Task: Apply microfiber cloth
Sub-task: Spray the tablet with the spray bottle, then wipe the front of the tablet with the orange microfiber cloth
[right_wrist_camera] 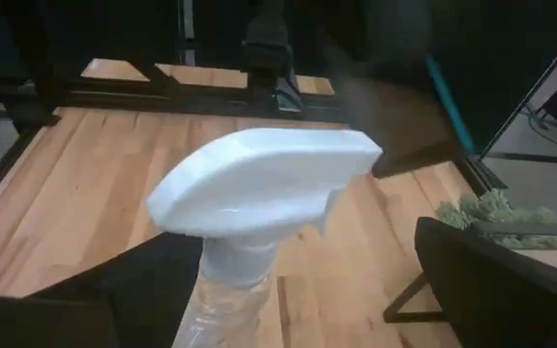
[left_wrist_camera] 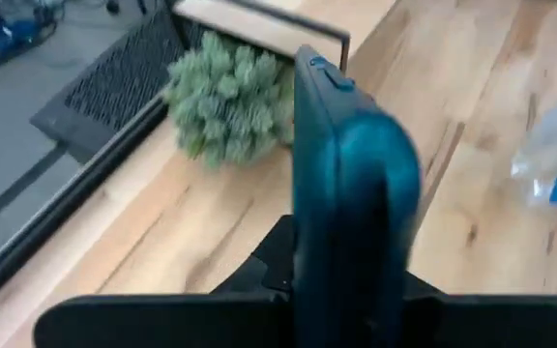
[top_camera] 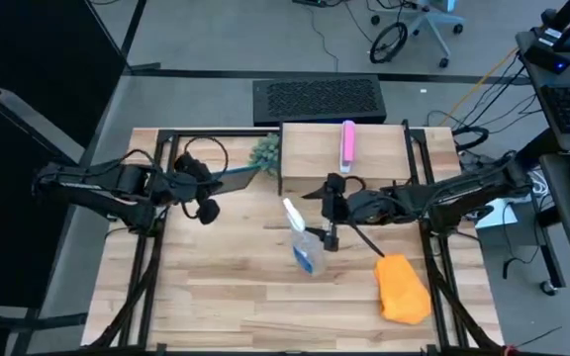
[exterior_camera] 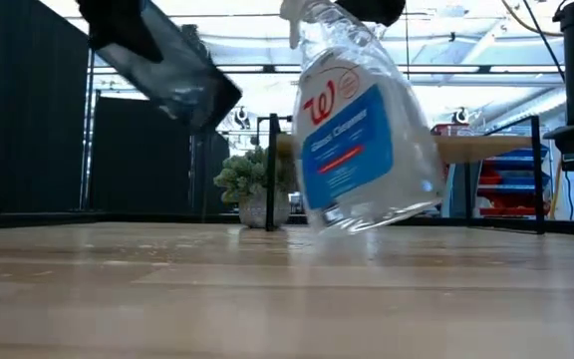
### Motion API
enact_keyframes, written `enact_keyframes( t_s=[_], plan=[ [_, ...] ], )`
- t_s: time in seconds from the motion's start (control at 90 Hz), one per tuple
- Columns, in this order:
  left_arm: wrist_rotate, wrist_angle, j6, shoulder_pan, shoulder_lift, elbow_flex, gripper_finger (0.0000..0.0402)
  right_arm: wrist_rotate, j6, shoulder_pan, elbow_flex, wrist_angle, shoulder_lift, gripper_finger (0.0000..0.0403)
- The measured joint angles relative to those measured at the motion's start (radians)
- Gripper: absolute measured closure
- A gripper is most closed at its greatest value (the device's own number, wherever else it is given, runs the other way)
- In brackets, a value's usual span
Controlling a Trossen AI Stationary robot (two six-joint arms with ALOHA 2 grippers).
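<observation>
- At about nine o'clock on the desk (top_camera: 226, 287), the left tool (top_camera: 209, 178) is clenched on the edge of a dark tablet (top_camera: 240, 174), holding it clear of the wood, its free end pointing toward a small green plant (top_camera: 265, 151) at eleven o'clock.
- Near the centre, the right tool (top_camera: 332, 212) is open around the neck of a clear spray bottle (top_camera: 306, 247) with a white trigger head and a blue label; the low view shows the bottle tilted and lifted off the desk.
- At twelve o'clock, a pink bar-shaped object (top_camera: 347, 144) lies on the back shelf, well apart from both arms.
- At roughly five o'clock, the microfiber cloth (top_camera: 403, 287) lies in a bright orange rumpled heap near the desk's right edge, untouched, just beyond the right arm's forearm.
- The cloth looks soft, light and limp; it would likely sag and fold when lifted rather than hold shape.
- A pinch on a raised fold or a corner seems the best hold, gathering enough fabric that it does not slip free.
- Only the left tool is occupied, so the right one would probably not need to set a load down first.
</observation>
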Motion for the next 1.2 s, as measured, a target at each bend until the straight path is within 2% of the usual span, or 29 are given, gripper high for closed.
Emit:
enact_keyframes(
  t_s=[0.344, 0.589, 0.7, 0.878, 0.944, 1.033, 1.2],
  plan=[
    [0.053, -0.015, -0.01, -0.021, 0.004, 0.0, 0.0394, 0.001, 0.02, 0.0, 0.0, -0.092, -0.003, 0.0048],
    [0.12, -0.016, -0.023, -0.026, 0.009, 0.0, 0.0394, -0.023, 0.076, -0.003, 0.001, -0.266, -0.005, 0.0048],
    [0.212, -0.047, -0.07, -0.046, 0.027, 0.0, 0.0394, -0.028, 0.137, 0.005, 0.001, -0.403, -0.009, 0.0048],
    [0.377, -0.072, -0.189, -0.145, 0.072, 0.0, 0.0394, -0.04, 0.284, 0.081, 0.001, -0.606, -0.016, 0.0048],
    [0.44, -0.021, -0.232, -0.193, 0.102, 0.0, 0.0394, -0.051, 0.336, 0.119, 0.001, -0.636, -0.016, 0.0048],
    [0.475, 0.091, -0.276, -0.258, 0.153, 0.0, 0.0394, -0.05, 0.396, 0.178, 0.0, -0.644, -0.016, 0.0048],
    [0.45, 0.316, -0.333, -0.349, 0.274, 0.0, 0.0394, 0.019, 0.532, 0.305, -0.039, -0.639, -0.016, 0.0048]
  ],
)
